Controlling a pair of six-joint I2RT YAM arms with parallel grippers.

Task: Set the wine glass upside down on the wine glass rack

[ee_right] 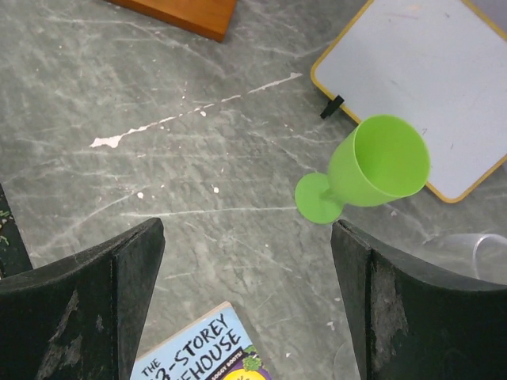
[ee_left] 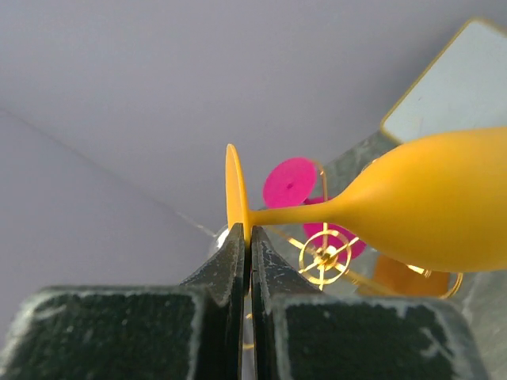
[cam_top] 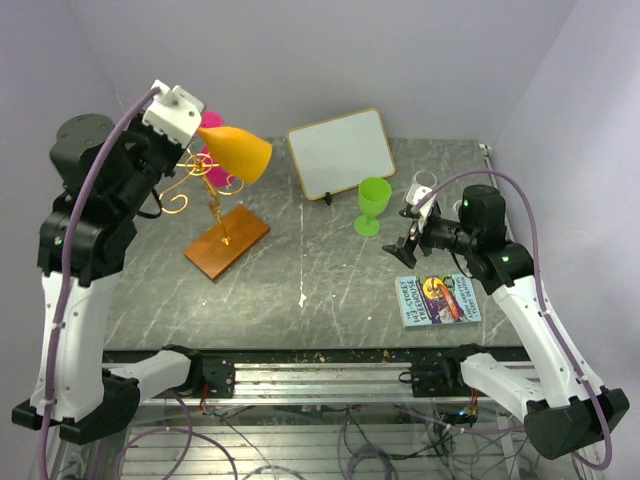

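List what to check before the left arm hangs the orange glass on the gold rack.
1. Grip: the left end effector pinches the orange glass by the edge of its foot: ok.
2. Glass upside down: it lies roughly sideways, bowl pointing away from the end effector: not ok.
3. Rack upright on its wooden base: ok.
4. Free hook: the pink glass takes one arm, and a bare spiral shows beside it: ok.
5. Stem lined up with that spiral: cannot tell.
6. Right end effector out of the way: open, near the green glass, well apart from the rack: ok.
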